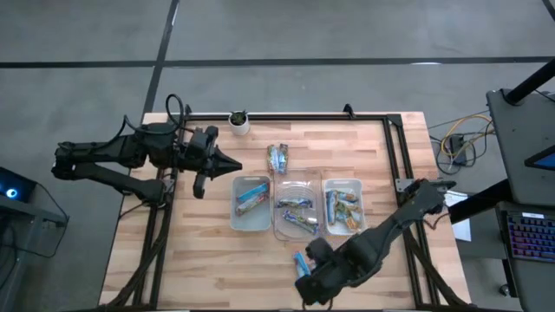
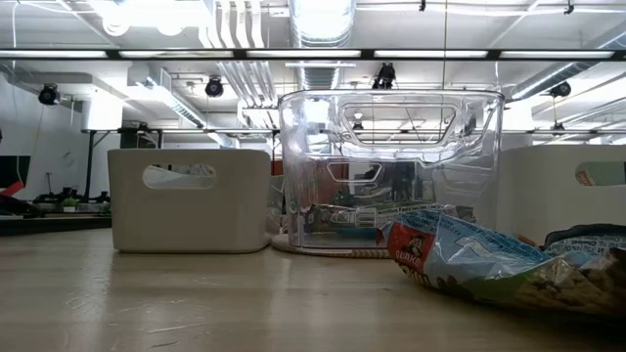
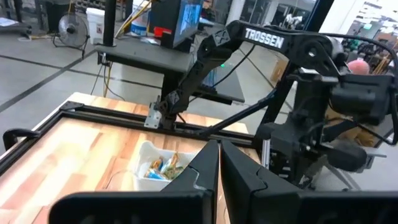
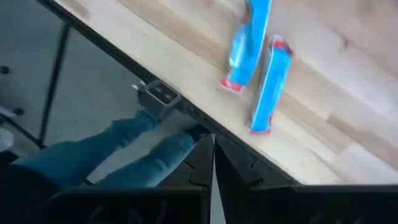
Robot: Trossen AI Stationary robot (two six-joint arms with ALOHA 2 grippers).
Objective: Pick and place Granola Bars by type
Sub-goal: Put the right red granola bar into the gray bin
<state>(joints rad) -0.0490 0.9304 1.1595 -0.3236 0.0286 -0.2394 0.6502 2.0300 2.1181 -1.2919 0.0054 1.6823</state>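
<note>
Butcher-block table (image 1: 173, 260) with a black frame, concrete floor all around, and you've got three trays lined up mid-table: left tray (image 1: 251, 204), clear middle tray (image 1: 295, 211) and right tray (image 1: 343, 204), each with bars in it already. Loose granola bars are what's left: a pair above the trays (image 1: 277, 158) and two blue bars (image 4: 258, 62) near the front edge.

Your right gripper (image 1: 305, 290) is pinched closed on nothing, hanging over the table near that front edge, and the left gripper (image 1: 232, 162) is closed and empty too, parked near the plant pot (image 1: 238, 120).

Risk, I'd guess: those blue bars lie almost touching, so you could grab both at once or nudge one off the table.

The right wrist view shows a person's jeans (image 4: 118, 155) under the edge; overhead hides that. Overhead and the low view both show the middle tray is see-through.
</note>
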